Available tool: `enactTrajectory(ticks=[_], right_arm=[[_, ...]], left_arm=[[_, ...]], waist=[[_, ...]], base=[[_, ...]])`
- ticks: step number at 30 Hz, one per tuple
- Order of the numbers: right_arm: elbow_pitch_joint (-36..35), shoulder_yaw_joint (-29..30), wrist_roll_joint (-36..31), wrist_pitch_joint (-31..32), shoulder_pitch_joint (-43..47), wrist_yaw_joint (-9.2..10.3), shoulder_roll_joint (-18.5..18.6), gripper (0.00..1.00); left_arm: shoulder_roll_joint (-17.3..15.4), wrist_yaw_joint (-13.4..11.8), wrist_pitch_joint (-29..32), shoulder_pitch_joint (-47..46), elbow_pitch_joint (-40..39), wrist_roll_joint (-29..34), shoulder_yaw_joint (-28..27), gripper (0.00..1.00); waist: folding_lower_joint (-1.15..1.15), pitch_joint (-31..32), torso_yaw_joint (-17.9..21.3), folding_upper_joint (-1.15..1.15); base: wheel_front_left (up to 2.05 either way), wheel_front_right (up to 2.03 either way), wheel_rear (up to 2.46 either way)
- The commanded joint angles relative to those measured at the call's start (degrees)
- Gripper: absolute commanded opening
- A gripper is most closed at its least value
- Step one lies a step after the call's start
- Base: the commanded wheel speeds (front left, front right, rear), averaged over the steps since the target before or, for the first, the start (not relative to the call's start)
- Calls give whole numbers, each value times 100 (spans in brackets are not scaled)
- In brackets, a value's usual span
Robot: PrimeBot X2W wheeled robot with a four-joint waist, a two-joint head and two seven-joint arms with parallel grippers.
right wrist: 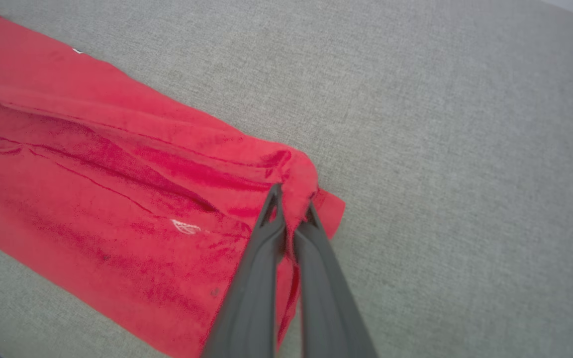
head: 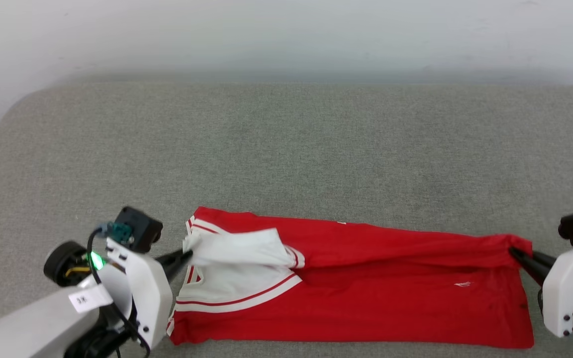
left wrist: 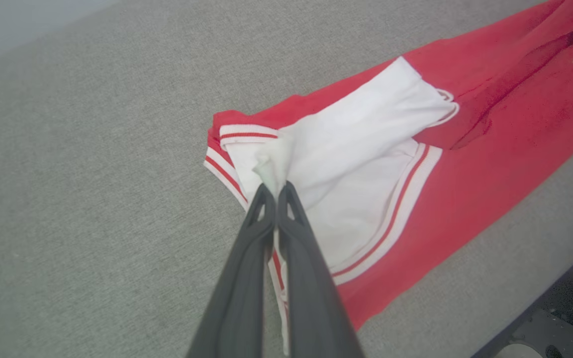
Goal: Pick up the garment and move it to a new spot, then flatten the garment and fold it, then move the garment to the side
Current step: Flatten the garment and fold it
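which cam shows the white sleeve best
The left wrist view: the white sleeve is close, with the left gripper shut on its edge. The head view shows it smaller, at the garment's left end. The right wrist view faces the red end, pinched by the right gripper.

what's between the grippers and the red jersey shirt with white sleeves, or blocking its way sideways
Nothing visible. The left gripper is shut on the red jersey shirt's white sleeve, the right gripper on its corner; nothing else lies on the grey fabric surface.

grey fabric surface (head: 286, 139) — pale plain wall (head: 286, 35) behind.
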State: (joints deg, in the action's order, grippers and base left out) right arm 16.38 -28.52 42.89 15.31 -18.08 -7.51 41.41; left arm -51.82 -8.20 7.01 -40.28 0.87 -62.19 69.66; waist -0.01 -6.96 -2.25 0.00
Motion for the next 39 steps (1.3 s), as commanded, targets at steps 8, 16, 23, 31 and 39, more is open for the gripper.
enactTrajectory(ticks=[8, 16, 23, 31, 39], right_arm=[[-270, 364, -8, 87, 862, 5, -166, 0], [-319, 489, -53, 156, 1297, 5, -365, 0], [-358, 685, -4, -22, 1451, 5, -502, 100], [-1149, 1298, 216, -21, 1744, 5, -223, 100], [-1362, 1953, 564, 781, 1867, 4, -16, 100]], left_arm=[[50, -229, -146, 591, -41, -128, 111, 0], [212, -252, -138, 756, 313, -138, 161, 0], [377, -398, -556, 902, 474, -147, 39, 100], [490, -1207, -1687, 1186, 418, 230, -263, 100], [667, -1953, -2205, 1456, 295, 679, -889, 100]], waist=[[1, -59, -30, 0], [1, -201, -13, 0], [1, -109, 14, 0], [1, 196, -2, 0], [1, 245, -88, 0]], base=[[0, 0, 0], [0, 0, 0], [0, 0, 0], [0, 0, 0], [0, 0, 0]])
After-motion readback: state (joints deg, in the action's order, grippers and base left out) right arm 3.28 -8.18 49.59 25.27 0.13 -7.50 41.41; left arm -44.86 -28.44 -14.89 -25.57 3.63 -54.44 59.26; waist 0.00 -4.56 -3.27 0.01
